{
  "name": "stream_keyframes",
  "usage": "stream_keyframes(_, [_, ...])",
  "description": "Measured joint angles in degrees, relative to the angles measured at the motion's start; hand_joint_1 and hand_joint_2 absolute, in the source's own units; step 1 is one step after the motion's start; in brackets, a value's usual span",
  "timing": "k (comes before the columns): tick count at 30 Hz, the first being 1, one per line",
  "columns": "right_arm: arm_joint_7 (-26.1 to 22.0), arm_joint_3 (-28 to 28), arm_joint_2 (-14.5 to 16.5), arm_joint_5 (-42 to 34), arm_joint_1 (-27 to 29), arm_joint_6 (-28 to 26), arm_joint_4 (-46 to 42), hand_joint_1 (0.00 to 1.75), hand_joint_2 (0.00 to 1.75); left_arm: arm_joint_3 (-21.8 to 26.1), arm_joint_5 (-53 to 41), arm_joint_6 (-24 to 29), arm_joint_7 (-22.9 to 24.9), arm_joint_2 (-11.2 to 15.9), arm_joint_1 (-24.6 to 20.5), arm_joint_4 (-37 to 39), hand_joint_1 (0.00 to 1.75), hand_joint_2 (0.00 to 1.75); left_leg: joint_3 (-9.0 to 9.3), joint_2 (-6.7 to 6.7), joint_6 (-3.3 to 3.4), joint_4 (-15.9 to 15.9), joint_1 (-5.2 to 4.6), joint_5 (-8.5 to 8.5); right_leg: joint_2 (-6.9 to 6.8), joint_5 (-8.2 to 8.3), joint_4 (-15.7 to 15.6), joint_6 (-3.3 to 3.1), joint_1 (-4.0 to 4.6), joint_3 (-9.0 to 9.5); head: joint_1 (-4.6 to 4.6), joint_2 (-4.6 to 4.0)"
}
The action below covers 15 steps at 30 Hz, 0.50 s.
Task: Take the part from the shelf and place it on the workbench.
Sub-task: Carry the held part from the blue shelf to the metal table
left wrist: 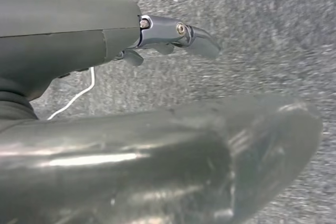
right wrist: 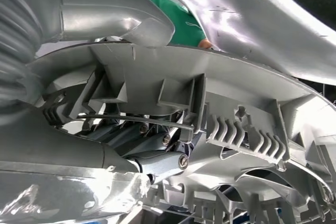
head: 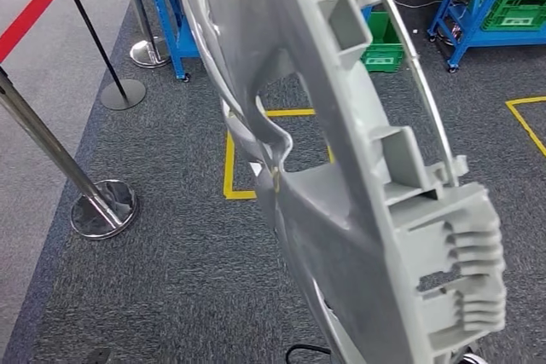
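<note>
The part (head: 361, 185) is a large grey plastic moulding with ribs, box-shaped lugs and a thin wire along its rim. In the head view it hangs tilted close to the camera, above the carpet. In the right wrist view my right hand (right wrist: 158, 163) grips the part (right wrist: 245, 93): its dark fingers (right wrist: 176, 148) reach into the ribbed back and the thick grey thumb (right wrist: 118, 19) lies on the other side of the rim. My left hand (left wrist: 79, 30) has its fingers (left wrist: 190, 35) stretched out over the carpet, next to a glossy grey surface (left wrist: 158, 161). Whether it holds that surface is unclear.
Dark grey carpet covers the floor, with yellow tape lines (head: 229, 172). Chrome barrier posts (head: 103, 206) and a red belt (head: 38, 6) stand at the left. Blue racks (head: 164, 6) and green crates (head: 515, 2) stand along the back. A white cable (left wrist: 75, 95) lies on the carpet.
</note>
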Motion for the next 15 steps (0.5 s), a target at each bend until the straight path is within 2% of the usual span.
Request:
stream_keyframes(1, [0.01, 0.00, 0.00, -0.01, -0.07, 0.00, 0.00, 1.75, 1.75, 0.00, 0.00, 0.01, 0.00, -0.03, 0.00, 0.00, 0.00, 0.00, -0.62, -0.03, -0.17, 0.08, -0.12, 0.60, -0.02, -0.13, -4.69, -0.38, 0.16, 3.78, 0.01, 0.00])
stream_keyframes(2, [0.01, 0.00, 0.00, -0.01, -0.15, 0.00, 0.01, 1.75, 1.75, 0.00, 0.01, 0.08, -0.04, -0.04, 0.00, 0.00, 0.00, 0.00, -0.97, -0.05, -0.37, 0.12, -0.19, 1.10, -0.05, -0.98, -9.09, -0.64, 0.29, 6.89, -0.06, 0.01])
stream_keyframes(3, [0.01, 0.00, -0.01, -0.01, -0.22, -0.01, 0.03, 1.75, 1.75, 0.00, 0.02, 0.21, -0.10, -0.05, 0.00, 0.00, 0.00, 0.00, -1.16, -0.05, -0.64, 0.12, -0.20, 1.55, -0.06, -2.08, -12.49, -0.89, 0.46, 9.02, -0.07, 0.00])
stream_keyframes(4, [0.00, -0.01, -0.02, 0.01, -0.27, -0.01, 0.04, 1.75, 1.75, 0.00, 0.04, 0.37, -0.18, -0.04, 0.00, 0.00, 0.00, 0.00, -1.23, -0.05, -0.98, 0.02, -0.18, 1.93, -0.07, -2.78, -14.25, -1.12, 0.61, 9.86, -0.07, 0.01])
stream_keyframes(6, [-0.02, -0.02, -0.05, -0.09, -0.27, 0.01, 0.07, 1.75, 1.75, 0.00, 0.07, 0.69, -0.31, -0.02, 0.06, 0.00, 0.00, 0.00, -1.44, -0.06, -1.73, -0.04, 0.03, 2.29, -0.03, -2.17, -14.77, -1.80, 0.63, 9.30, -0.03, 0.00])
stream_keyframes(7, [-0.02, -0.07, -0.06, -0.24, -0.28, 0.13, 0.07, 1.75, 1.75, 0.00, 0.07, 0.77, -0.34, -0.02, 0.13, 0.00, 0.00, 0.00, -1.82, -0.09, -2.12, 0.64, 0.10, 1.26, 0.05, -1.59, -14.80, -2.18, 0.55, 8.87, -0.09, 0.01])
stream_keyframes(8, [-0.02, -0.14, -0.07, -0.51, -0.29, 0.33, 0.08, 1.75, 1.75, 0.00, 0.07, 0.81, -0.37, -0.01, 0.18, 0.00, 0.00, 0.00, -2.53, -0.12, -2.48, 2.38, 0.17, -0.81, 0.16, -0.91, -14.88, -2.48, 0.41, 8.41, -0.20, 0.00])
stream_keyframes(9, [-0.02, -0.23, -0.07, -0.82, -0.30, 0.65, 0.09, 1.75, 1.75, 0.00, 0.08, 0.82, -0.39, 0.02, 0.19, 0.00, 0.00, 0.00, -3.61, -0.15, -2.79, 5.30, 0.26, -3.66, 0.34, -0.28, -14.88, -2.66, 0.32, 7.83, -0.31, 0.00])
stream_keyframes(10, [-0.03, -0.35, -0.07, -1.08, -0.30, 0.97, 0.13, 1.75, 1.75, 0.00, 0.08, 0.83, -0.41, 0.05, 0.18, 0.00, 0.00, 0.00, -4.86, -0.15, -3.07, 9.14, 0.34, -6.50, 0.57, 0.32, -14.85, -2.75, 0.29, 7.18, -0.41, 0.00])
stream_keyframes(11, [-0.03, -0.47, -0.07, -1.27, -0.29, 1.24, 0.18, 1.75, 1.75, 0.00, 0.09, 0.83, -0.42, 0.09, 0.17, 0.00, 0.00, 0.00, -5.95, -0.15, -3.28, 12.93, 0.43, -8.41, 0.84, 0.89, -14.80, -2.73, 0.25, 6.53, -0.46, 0.00])
stream_keyframes(12, [-0.03, -0.61, -0.07, -1.35, -0.27, 1.46, 0.26, 1.75, 1.75, 0.00, 0.09, 0.83, -0.42, 0.10, 0.15, 0.00, 0.00, 0.00, -6.39, -0.15, -3.43, 15.53, 0.51, -9.08, 1.19, 1.41, -14.74, -2.62, 0.18, 5.84, -0.47, 0.00])
stream_keyframes(13, [-0.03, -0.79, -0.09, -1.37, -0.25, 1.60, 0.36, 1.75, 1.75, 0.00, 0.09, 0.81, -0.42, 0.10, 0.15, 0.00, 0.00, 0.00, -5.89, -0.16, -3.54, 16.20, 0.60, -8.68, 1.59, 1.84, -14.65, -2.45, 0.09, 5.22, -0.47, 0.00])
stream_keyframes(14, [-0.02, -0.97, -0.11, -1.37, -0.24, 1.71, 0.44, 1.75, 1.75, 0.00, 0.09, 0.80, -0.42, 0.10, 0.15, 0.00, 0.00, 0.00, -4.27, -0.24, -3.62, 14.59, 0.71, -7.51, 2.03, 2.19, -14.53, -2.24, -0.04, 4.71, -0.46, 0.00])
stream_keyframes(15, [-0.02, -1.14, -0.15, -1.37, -0.24, 1.80, 0.50, 1.75, 1.75, 0.00, 0.09, 0.79, -0.42, 0.11, 0.16, 0.00, 0.00, 0.00, -1.74, -0.61, -3.74, 11.21, 0.87, -6.12, 2.46, 2.44, -14.35, -2.00, -0.19, 4.28, -0.46, 0.00])
